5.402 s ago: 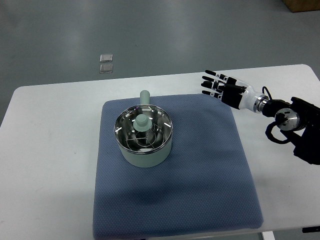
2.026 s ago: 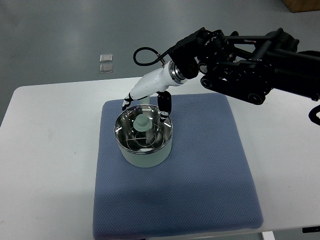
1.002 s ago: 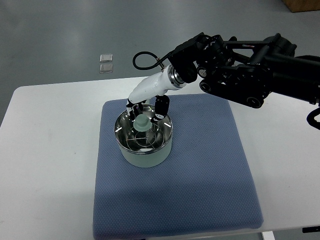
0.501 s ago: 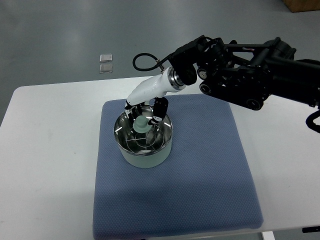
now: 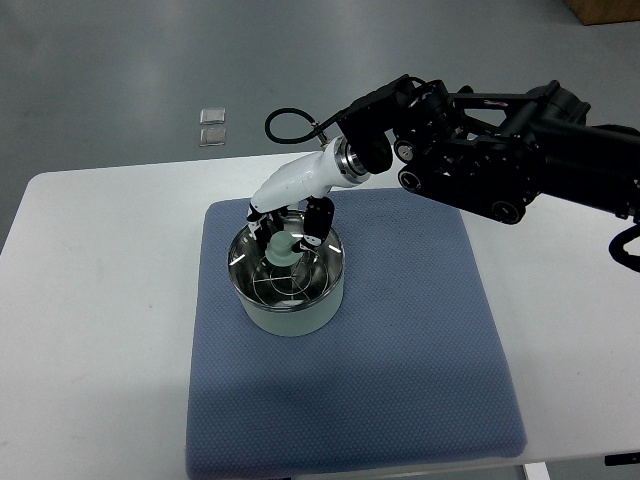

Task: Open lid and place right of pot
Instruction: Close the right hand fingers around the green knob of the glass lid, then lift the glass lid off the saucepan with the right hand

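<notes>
The bench [image 5: 100, 300] was white and rounded at its corners, standing on a grey, smooth floor [image 5: 120, 60]. One blue textured mat [image 5: 400, 350] lay across the middle of the bench. On the floor beyond the far edge lay two small clear square items [image 5: 212, 127], one just behind the other. A brown corner of a box [image 5: 605, 8] showed at the upper right.

One pale green pot [image 5: 288, 280] stood on the left part of the mat. One glass lid [image 5: 285, 272] with a metal rim sat closed on it, carrying one pale green knob [image 5: 280, 248] at its centre.

My right hand [image 5: 285, 228] reached in from the right edge on a black arm [image 5: 500, 150] with a white wrist section. My fingers [image 5: 318, 222] were curled down around the knob, closed on it from both sides. The lid was seated on the pot's rim; I could not tell whether it was lifted at all.

No readable writing or brand marks were seen.
</notes>
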Controlling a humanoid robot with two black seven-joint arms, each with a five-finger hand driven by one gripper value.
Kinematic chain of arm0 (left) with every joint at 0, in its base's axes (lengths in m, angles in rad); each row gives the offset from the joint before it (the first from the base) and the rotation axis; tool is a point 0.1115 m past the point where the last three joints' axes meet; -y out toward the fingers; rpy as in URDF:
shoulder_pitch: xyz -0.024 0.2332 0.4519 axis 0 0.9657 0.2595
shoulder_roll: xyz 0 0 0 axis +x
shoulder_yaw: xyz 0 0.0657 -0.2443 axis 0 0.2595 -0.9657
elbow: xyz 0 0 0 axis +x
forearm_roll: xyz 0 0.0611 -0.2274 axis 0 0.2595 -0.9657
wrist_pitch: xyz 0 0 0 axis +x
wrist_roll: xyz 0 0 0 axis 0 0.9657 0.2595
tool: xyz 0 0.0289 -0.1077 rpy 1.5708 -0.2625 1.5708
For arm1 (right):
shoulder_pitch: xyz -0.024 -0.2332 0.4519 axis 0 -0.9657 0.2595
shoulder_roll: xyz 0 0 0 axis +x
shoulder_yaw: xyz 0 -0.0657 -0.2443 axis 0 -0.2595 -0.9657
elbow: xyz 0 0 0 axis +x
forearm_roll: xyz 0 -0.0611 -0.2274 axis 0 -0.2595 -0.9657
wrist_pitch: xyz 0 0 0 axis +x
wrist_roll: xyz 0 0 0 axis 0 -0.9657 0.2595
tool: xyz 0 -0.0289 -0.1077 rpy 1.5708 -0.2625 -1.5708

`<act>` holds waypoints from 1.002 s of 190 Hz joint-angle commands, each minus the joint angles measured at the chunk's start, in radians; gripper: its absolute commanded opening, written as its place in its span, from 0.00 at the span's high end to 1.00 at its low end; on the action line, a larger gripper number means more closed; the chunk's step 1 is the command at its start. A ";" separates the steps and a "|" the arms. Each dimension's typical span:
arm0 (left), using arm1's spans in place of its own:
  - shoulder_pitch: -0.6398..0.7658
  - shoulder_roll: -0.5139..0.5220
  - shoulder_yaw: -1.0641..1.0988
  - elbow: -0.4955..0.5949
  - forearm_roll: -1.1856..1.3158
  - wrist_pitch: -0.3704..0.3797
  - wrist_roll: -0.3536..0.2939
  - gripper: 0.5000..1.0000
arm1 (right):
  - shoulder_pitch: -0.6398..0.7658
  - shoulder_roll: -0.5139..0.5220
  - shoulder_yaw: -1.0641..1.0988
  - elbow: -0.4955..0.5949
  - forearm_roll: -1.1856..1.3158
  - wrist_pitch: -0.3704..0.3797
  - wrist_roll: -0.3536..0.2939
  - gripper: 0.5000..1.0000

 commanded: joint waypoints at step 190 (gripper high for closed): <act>0.000 0.000 0.000 0.000 0.000 0.000 -0.001 0.00 | 0.015 -0.051 0.103 -0.004 0.061 0.040 0.018 1.00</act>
